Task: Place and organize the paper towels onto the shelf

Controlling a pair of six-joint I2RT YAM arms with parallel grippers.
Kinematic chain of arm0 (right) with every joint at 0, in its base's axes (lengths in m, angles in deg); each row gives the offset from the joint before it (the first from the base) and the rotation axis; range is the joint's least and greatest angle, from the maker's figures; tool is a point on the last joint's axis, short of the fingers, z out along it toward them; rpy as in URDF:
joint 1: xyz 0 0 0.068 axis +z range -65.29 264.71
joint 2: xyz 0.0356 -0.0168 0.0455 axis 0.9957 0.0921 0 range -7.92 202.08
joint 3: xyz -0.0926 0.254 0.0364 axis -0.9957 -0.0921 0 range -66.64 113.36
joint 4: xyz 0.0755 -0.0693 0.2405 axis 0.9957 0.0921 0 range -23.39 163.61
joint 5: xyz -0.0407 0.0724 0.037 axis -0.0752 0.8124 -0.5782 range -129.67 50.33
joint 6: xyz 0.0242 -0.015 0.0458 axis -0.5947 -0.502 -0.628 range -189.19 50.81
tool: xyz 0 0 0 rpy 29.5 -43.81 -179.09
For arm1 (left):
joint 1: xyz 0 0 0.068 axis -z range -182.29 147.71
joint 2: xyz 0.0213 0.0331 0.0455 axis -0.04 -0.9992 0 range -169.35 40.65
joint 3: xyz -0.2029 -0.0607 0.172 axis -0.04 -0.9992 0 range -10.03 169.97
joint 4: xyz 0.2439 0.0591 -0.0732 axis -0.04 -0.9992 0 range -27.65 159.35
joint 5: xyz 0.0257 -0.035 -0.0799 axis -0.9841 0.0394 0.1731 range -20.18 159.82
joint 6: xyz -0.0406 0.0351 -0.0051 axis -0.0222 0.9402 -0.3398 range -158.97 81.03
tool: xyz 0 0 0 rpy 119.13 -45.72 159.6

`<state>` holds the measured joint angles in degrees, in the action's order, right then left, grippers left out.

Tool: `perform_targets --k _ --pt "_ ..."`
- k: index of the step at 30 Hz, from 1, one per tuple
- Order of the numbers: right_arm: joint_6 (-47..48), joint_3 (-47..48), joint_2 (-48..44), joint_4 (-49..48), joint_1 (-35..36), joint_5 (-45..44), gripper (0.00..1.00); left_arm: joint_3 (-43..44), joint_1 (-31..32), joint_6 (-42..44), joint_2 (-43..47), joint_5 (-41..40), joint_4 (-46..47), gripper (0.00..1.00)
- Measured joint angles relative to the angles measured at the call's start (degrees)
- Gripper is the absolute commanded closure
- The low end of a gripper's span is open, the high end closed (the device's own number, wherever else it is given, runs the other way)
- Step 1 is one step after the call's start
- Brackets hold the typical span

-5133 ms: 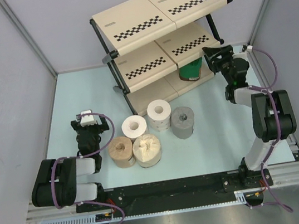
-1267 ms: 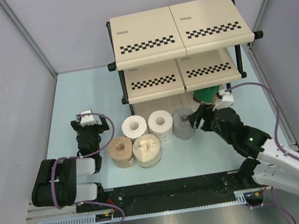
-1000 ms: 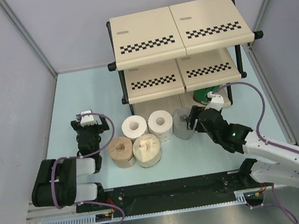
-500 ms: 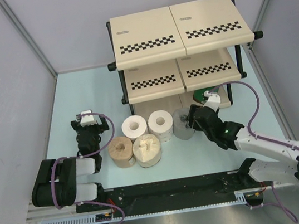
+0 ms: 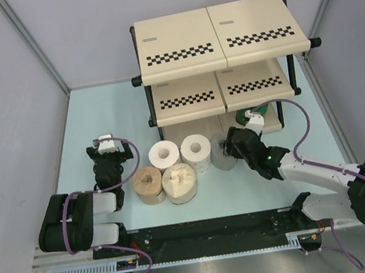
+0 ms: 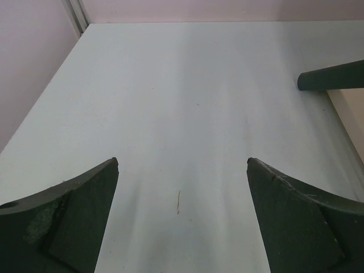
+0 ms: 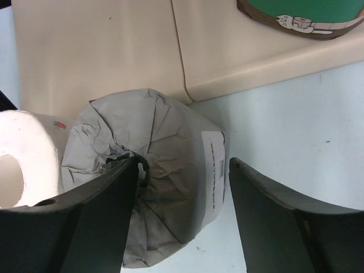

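Observation:
The grey roll (image 5: pixel 222 152) stands on the table in front of the shelf (image 5: pixel 218 31). My right gripper (image 5: pixel 229 144) is open over it. In the right wrist view the gripper (image 7: pixel 183 165) straddles the grey roll (image 7: pixel 170 148), with one finger at the centre hole and the other just outside its right side. The green roll (image 5: pixel 250 113) lies on the bottom tier and also shows in the right wrist view (image 7: pixel 296 11). Two white rolls (image 5: pixel 163 155) (image 5: pixel 195 149), the tan-brown roll (image 5: pixel 147 183) and the cream roll (image 5: pixel 179 181) stand left of the grey one. My left gripper (image 5: pixel 107 153) is open and empty.
The shelf's bottom panel (image 7: pixel 114 57) lies just behind the grey roll. A white roll (image 7: pixel 23 165) touches the grey roll's left side. The left wrist view shows bare table between its fingers (image 6: pixel 68 216) and a black shelf foot (image 6: pixel 335 79) at the right.
The shelf now stands square to the table. My right arm came down from the shelf to the grey roll and has closed in around it. The left arm has not moved.

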<state>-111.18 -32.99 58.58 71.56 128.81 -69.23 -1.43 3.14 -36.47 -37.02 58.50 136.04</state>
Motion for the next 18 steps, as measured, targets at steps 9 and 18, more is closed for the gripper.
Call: perform_targets --k 9,18 --pt "-0.96 0.68 2.43 -2.12 -0.24 1.57 0.46 0.00 0.00 -0.02 0.00 0.00 0.00 0.00" --pt "-1.49 0.76 2.82 -2.47 -0.35 1.53 0.63 0.00 0.00 -0.02 0.00 0.00 0.00 0.00"
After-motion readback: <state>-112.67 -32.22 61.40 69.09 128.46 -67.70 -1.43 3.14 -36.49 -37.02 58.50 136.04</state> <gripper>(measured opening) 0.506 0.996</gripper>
